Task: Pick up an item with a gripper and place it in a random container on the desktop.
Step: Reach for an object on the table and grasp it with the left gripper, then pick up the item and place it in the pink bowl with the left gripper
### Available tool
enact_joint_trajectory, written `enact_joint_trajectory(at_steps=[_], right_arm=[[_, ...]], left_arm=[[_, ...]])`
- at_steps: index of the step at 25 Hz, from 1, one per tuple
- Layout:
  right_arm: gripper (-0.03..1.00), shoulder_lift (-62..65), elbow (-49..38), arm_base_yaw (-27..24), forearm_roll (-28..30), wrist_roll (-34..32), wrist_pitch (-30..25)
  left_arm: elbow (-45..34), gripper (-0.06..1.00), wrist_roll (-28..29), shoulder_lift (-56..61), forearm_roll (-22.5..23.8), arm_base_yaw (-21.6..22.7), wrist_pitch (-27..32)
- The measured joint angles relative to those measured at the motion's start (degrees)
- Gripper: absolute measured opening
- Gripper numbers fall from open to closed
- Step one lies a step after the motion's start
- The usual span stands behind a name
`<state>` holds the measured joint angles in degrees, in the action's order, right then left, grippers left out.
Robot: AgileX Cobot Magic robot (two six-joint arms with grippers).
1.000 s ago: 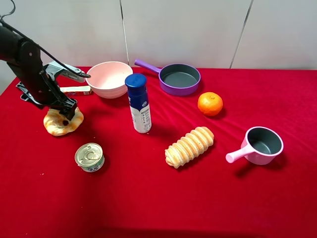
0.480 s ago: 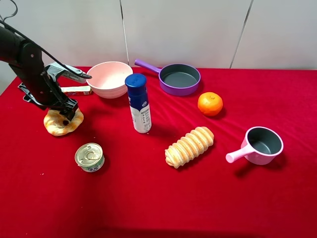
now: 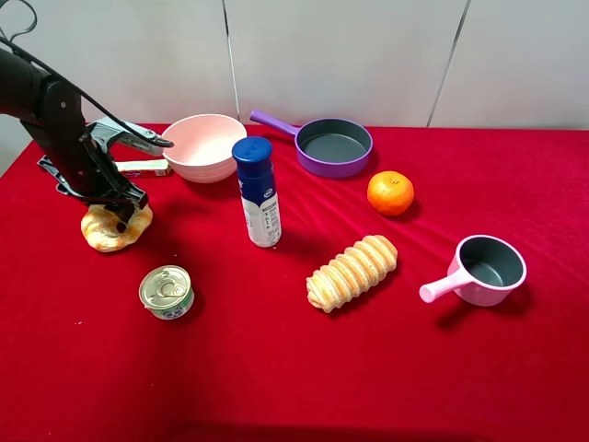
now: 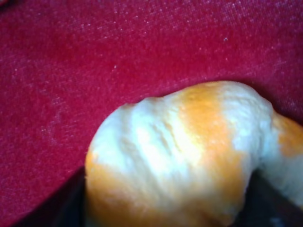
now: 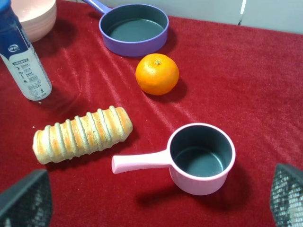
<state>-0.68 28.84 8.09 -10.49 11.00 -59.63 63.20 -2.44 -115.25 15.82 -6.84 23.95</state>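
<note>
The left pincer is lowered onto the ring bread at the left edge of the exterior high frame. In the left wrist view its dark jaws bear against both sides of one arc of the ring, so the pincer is closed on the bread. The bread sits on the red table. The pink bowl stands to the upper right of the bread, near the back edge of the table and apart from it. A blue bottle stands upright just right of and below the bowl. A tin can lies below the bread. A purple pan sits right of the bowl, with an orange below and to its right. A ridged loaf lies near centre frame, and a pink handled pot sits at the right. The right pincer appears only in its own wrist view, with its fingers spread wide and gripping nothing, in front of the handled pot.
</note>
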Motion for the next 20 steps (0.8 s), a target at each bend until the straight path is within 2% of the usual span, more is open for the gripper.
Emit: enact_joint_trajectory(at_steps=[3, 20], right_arm=[[0.69, 0.0, 0.0, 0.0, 0.0, 0.0, 0.0], [0.69, 0.0, 0.0, 0.0, 0.0, 0.0, 0.0]], left_arm=[[0.0, 0.49, 0.0, 0.0, 0.1, 0.0, 0.0], [0.0, 0.47, 0.0, 0.0, 0.1, 0.0, 0.0]])
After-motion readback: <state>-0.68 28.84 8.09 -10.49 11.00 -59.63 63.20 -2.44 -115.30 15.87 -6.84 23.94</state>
